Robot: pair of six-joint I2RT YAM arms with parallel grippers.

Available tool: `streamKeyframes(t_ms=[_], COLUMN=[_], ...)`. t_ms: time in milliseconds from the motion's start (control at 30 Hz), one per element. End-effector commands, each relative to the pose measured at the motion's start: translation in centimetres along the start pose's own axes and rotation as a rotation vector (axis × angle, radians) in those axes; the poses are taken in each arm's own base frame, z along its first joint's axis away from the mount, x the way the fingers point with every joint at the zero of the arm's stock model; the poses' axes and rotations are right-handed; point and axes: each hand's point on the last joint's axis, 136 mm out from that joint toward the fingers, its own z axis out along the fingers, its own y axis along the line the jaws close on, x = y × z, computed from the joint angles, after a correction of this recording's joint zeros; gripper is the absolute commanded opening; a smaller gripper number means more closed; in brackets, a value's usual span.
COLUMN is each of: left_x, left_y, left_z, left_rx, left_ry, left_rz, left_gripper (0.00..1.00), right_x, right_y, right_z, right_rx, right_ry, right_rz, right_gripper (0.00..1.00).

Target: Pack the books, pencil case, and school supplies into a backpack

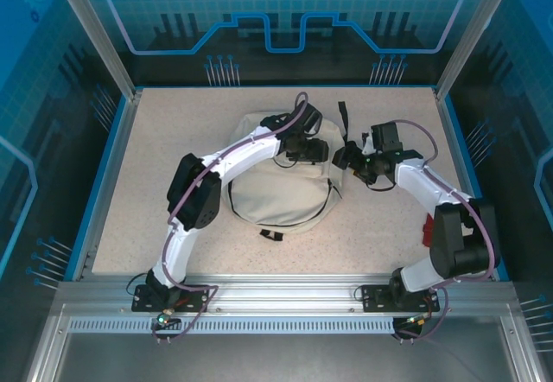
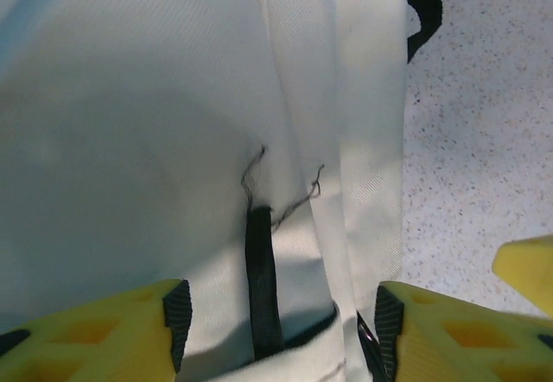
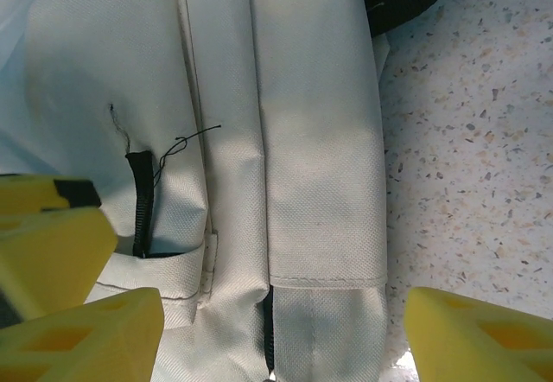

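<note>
**Both tools open at the backpack's right-hand edge**

Location of item: The backpack [image 1: 281,194] lies flat near the middle of the tabletop [image 1: 164,140], its cream cloth facing up. One black strap end [image 1: 271,234] pokes out at its near edge. Another black strap [image 1: 343,119] runs from its far right corner towards the back of the tabletop.

Left arm: It reaches over the backpack from the left. The left tool [image 1: 318,150] sits above the bag's far right portion. In the left wrist view its yellow fingers [image 2: 121,334] stand apart, one on each side of a seam. A narrow black webbing strip [image 2: 262,287] and a fold of cream cloth lie in the gap. The jaws are not closed on anything. Whether the pads touch the cloth cannot be told. Loose dark threads [image 2: 294,199] show at the top of the strip.

Right arm: The right tool [image 1: 348,155] sits just beside the left tool, at the backpack's right edge. In the right wrist view its jaws are spread wide. One finger is over the cloth and the other is over bare speckled tabletop beside the bag. A stitched cream panel [image 3: 315,140] runs between them. Nothing is gripped.
</note>
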Motion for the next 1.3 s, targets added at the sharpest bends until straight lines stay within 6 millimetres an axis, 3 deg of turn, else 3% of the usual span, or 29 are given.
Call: streamKeyframes(t_ms=[0, 200, 367, 667, 933, 1167, 1267], left_x=[0.3, 0.8, 1.4, 1.5, 0.9, 1.6, 1.5], left_y=[0.0, 0.8, 1.6, 0.4, 1.3, 2.2, 2.4], left_z=[0.9, 2.2, 2.1, 1.8, 2.3, 3.4, 3.4], left_rx=[-0.021, -0.056, -0.092, -0.033, -0.11, -0.223, -0.248], left_ry=[0.034, 0.073, 0.096, 0.107, 0.074, 0.089, 0.088], left_rz=[0.056, 0.057, 0.057, 0.062, 0.092, 0.147, 0.16], left_gripper=[0.57, 0.45, 0.32, 0.21, 0.3, 0.3, 0.24], right_x=[0.0, 0.2, 0.3, 0.7, 0.9, 1.0, 1.0], right_y=[-0.4, -0.7, -1.2, -0.9, -1.0, -1.3, -1.3], right_z=[0.5, 0.8, 0.9, 1.6, 1.5, 1.4, 1.3], right_rx=[-0.012, -0.003, 0.021, 0.02, 0.046, 0.058, 0.058], right_ry=[0.012, 0.023, 0.028, 0.051, 0.051, 0.044, 0.039], right_rz=[0.025, 0.034, 0.04, 0.035, 0.027, 0.035, 0.038], right_gripper=[0.74, 0.74, 0.73, 0.72, 0.72, 0.72, 0.72])
